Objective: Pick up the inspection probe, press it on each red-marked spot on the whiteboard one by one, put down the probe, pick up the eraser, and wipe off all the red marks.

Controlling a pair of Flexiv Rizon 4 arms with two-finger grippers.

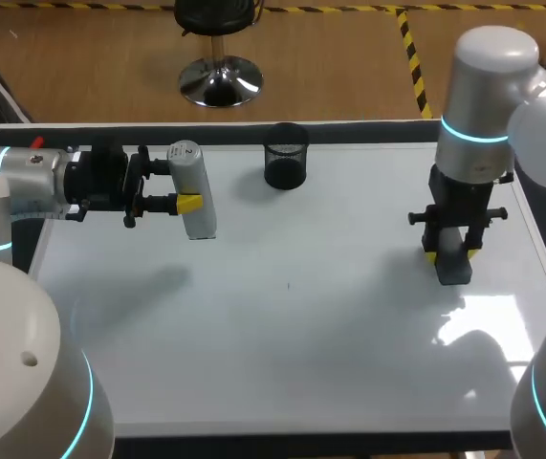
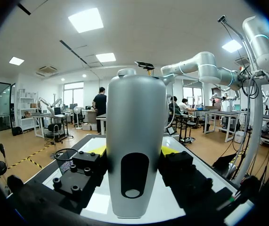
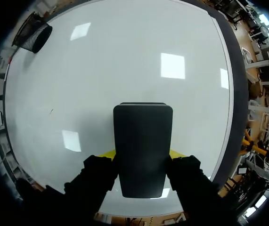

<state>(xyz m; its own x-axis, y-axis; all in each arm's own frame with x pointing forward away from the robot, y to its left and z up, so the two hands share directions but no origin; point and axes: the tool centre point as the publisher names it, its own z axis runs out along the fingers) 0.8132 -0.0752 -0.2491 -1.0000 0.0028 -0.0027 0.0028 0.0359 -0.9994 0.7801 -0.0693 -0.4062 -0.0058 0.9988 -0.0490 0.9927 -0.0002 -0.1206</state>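
Left pincer (image 2: 133,153) first: it is pinching the inspection probe (image 1: 194,206), one yellow-tipped finger pressed against each side of the silver body. The probe stands upright in the grip, with a dark oval opening low on the side facing my wrist. It sits to the left of the black mesh cup (image 1: 285,158), near it and a touch closer to me. My left arm comes in level from the left, and the probe's soft shadow falls on the whiteboard (image 1: 301,335) apart from the probe itself, farther from the cup.

Now the right pincer (image 3: 142,154): it is clamped on the eraser (image 1: 452,266). This is a dark block held lengthwise between the fingers, with only slivers of yellow fingertip peeking out on either side. The pincer points straight down at the whiteboard, and the eraser's broad side faces the surface. I cannot tell whether that side touches the board or stops just short of it. The eraser is well off to the right of the mesh cup and nearer to me than the cup is.

The cup itself stands on the whiteboard's far part, close to the back edge, roughly between my two arms. A tiny dark speck (image 1: 289,284) sits on the board straight in from the cup towards me; it is too small to make out its colour.
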